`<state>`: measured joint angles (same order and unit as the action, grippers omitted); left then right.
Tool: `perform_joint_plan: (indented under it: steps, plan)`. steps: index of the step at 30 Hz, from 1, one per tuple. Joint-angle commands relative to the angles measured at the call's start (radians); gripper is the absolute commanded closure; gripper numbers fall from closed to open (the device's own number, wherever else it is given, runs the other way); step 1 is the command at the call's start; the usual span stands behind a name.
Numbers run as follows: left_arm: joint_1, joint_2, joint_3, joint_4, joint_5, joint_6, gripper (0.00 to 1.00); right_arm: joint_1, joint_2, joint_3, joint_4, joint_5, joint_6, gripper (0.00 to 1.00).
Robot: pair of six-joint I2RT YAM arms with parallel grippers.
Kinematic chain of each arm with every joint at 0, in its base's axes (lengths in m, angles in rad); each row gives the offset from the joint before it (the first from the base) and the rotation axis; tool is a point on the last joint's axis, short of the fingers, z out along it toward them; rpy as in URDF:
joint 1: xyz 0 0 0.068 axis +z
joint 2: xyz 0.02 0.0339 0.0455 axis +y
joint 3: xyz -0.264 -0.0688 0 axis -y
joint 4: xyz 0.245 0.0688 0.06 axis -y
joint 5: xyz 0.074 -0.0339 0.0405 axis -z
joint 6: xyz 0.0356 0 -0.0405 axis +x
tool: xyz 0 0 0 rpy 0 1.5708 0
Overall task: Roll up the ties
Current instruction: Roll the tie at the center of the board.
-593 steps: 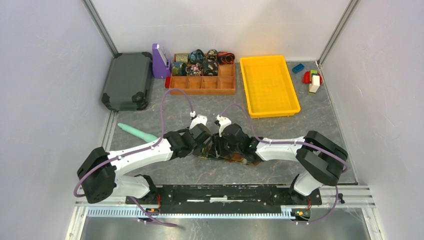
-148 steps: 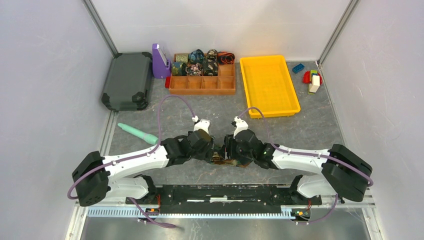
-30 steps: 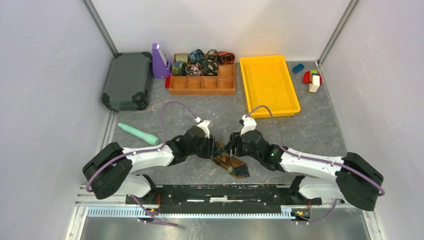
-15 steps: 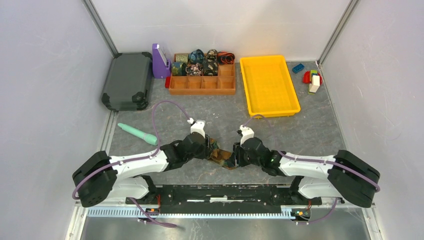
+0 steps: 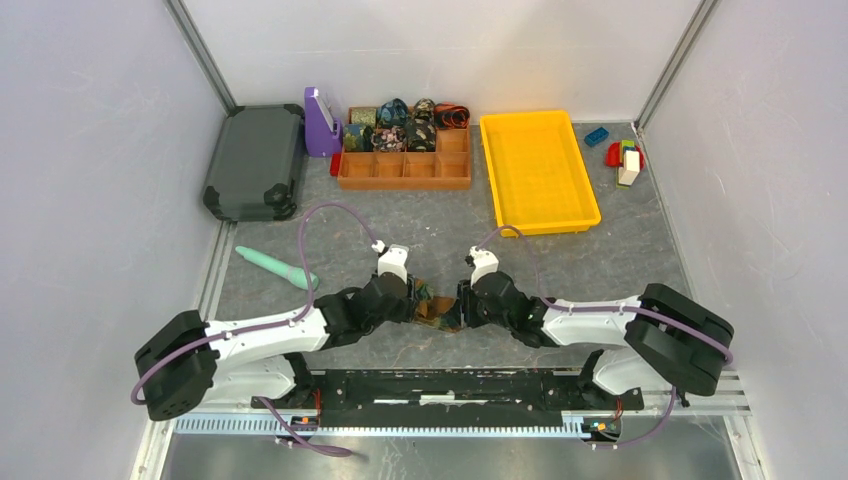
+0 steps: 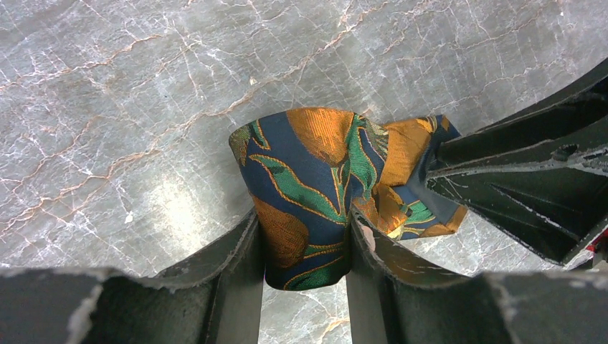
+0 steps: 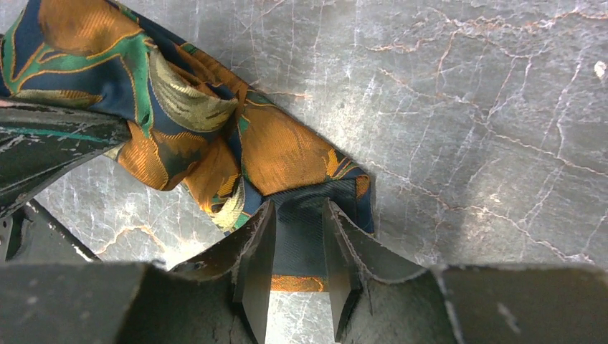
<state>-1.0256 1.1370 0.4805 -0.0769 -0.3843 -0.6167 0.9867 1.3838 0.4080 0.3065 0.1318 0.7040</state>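
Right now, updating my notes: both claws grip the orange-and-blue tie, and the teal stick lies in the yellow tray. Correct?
No: the teal stick lies on the table, not in the yellow tray, as the top external view shows. The left claw and right claw both grip the tie.

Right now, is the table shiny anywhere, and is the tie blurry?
Left wrist view: a pale shiny patch on the table beside the tie, which looks sharp. Right wrist view: tie sharp too. Top view: even light, tie tiny.
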Motion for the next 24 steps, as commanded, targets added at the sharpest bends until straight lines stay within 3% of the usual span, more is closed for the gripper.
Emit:
perform_joint_plan:
  steps: [1,10,24]
  plan:
    - [-0.009,-0.034,-0.011,0.000,-0.035,0.058,0.62,-0.003,0.032,0.013,-0.097,0.072,-0.041,0.63]
    - [-0.035,-0.047,0.002,-0.056,-0.111,0.068,0.62,-0.010,0.012,0.028,-0.130,0.081,-0.052,0.63]
    - [-0.136,0.094,0.113,-0.220,-0.358,0.001,0.64,-0.072,-0.157,0.074,-0.260,0.108,-0.092,0.61]
